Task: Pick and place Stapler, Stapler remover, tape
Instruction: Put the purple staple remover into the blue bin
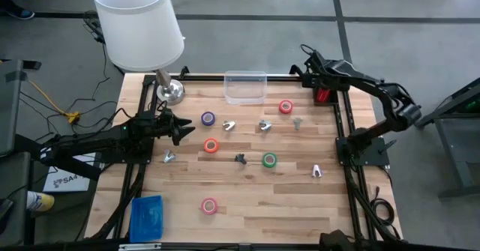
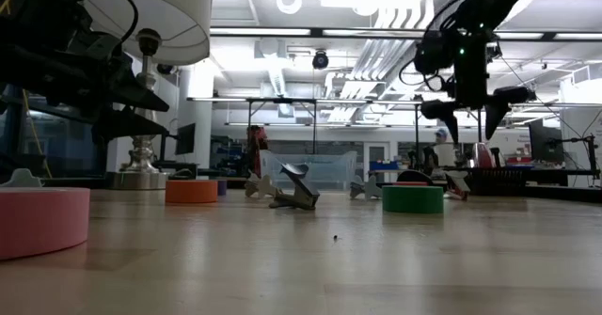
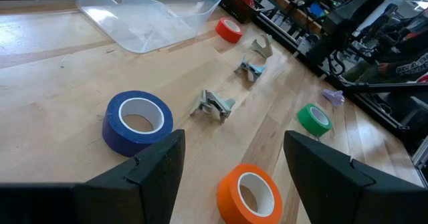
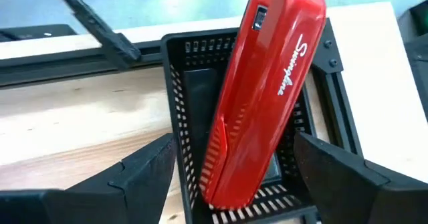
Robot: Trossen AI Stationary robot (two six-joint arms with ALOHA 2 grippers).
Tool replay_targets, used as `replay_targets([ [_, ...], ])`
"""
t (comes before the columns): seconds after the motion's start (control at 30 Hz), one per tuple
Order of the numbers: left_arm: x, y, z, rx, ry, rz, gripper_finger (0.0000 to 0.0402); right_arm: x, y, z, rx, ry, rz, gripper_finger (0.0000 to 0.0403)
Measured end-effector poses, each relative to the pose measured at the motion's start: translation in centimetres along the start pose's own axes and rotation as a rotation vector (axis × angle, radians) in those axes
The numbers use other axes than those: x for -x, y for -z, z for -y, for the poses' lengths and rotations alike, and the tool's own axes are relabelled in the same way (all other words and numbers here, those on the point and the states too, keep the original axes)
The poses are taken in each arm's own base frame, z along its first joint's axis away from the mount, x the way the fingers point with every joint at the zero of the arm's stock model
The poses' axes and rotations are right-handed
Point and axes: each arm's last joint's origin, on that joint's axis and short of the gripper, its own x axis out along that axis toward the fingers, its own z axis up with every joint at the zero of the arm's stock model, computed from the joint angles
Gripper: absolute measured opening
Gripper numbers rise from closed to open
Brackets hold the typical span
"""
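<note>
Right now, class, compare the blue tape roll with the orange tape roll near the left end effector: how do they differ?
The blue tape roll is blue; the orange tape roll is orange. From above, the blue one lies nearer the clear tray, the orange one nearer the table's middle. The orange one lies closer to the open left end effector. Both lie flat, ring-shaped, hole up.

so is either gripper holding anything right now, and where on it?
Nothing held. The right gripper is open above the stapler, which stands in the black basket; the left gripper is open, pointing toward the tape rolls.
</note>
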Motion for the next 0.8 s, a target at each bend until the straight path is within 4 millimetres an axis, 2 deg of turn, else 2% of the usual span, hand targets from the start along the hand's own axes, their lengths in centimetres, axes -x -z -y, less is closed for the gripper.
replay_targets([
  [0.43,0.0,0.0,0.0,0.000,0.000,0.000,0.0250,5.2,1.8,1.4,0.067,-0.127,0.065,0.0295],
  [0.8,0.0,0.0,0.0,0.000,0.000,0.000,0.0250,7.6,4.3,1.2,0.225,-0.218,0.031,0.0295],
])
